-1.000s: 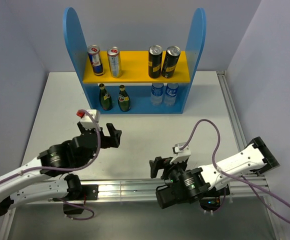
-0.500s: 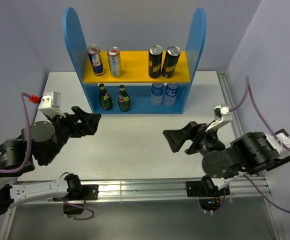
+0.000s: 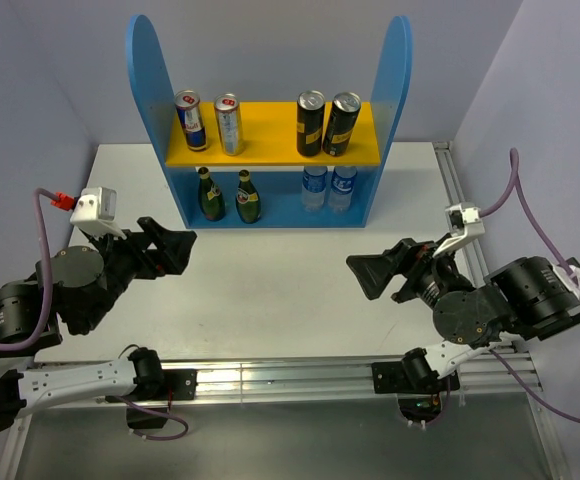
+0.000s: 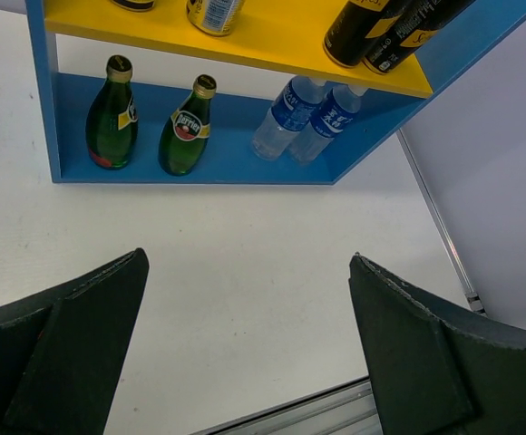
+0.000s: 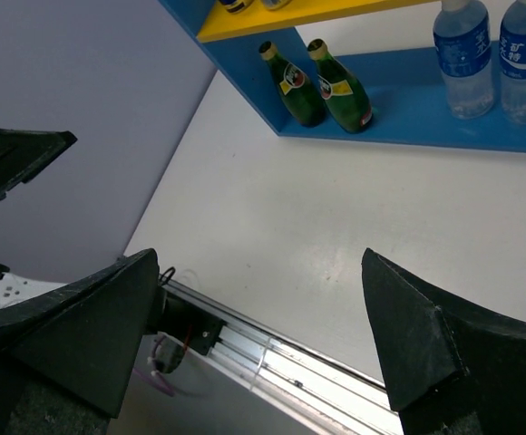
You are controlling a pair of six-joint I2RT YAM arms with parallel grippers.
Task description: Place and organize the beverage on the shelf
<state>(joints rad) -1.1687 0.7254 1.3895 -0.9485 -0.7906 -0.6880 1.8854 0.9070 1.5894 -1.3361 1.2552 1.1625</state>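
Seen from above, the shelf (image 3: 270, 148) stands at 12 o'clock on the white table (image 3: 270, 290), with its open front facing the arms. Every drink I can see is on it.

On the yellow-orange upper board, a blue-silver can (image 3: 189, 119) and a silver can (image 3: 229, 123) stand toward 10 o'clock. Two dark cans (image 3: 311, 123) are close together toward 2 o'clock; I cannot tell whether they touch. On the blue base below, two green glass bottles (image 3: 210, 195) stand upright side by side on the left. Two clear water bottles with blue labels (image 3: 314, 188) stand just beside each other on the right.

The left gripper (image 4: 247, 263) hovers at about 8 o'clock, well apart from the shelf, with its jaws spread wide and nothing between them. The right gripper (image 5: 261, 258) hovers at about 4 o'clock, also with its jaws apart and empty.

The placing looks finished, so what remains is probably a check of the rows and a clean retreat. To do that well:

- Keep both arms high and back from the shelf front.
- Keep the trailing purple cables away from the blue side panels.
- If a can needs straightening, approach it squarely from 6 o'clock with the jaws wide. The bottles near the front of the base could tip if a lowered wrist brushes them.
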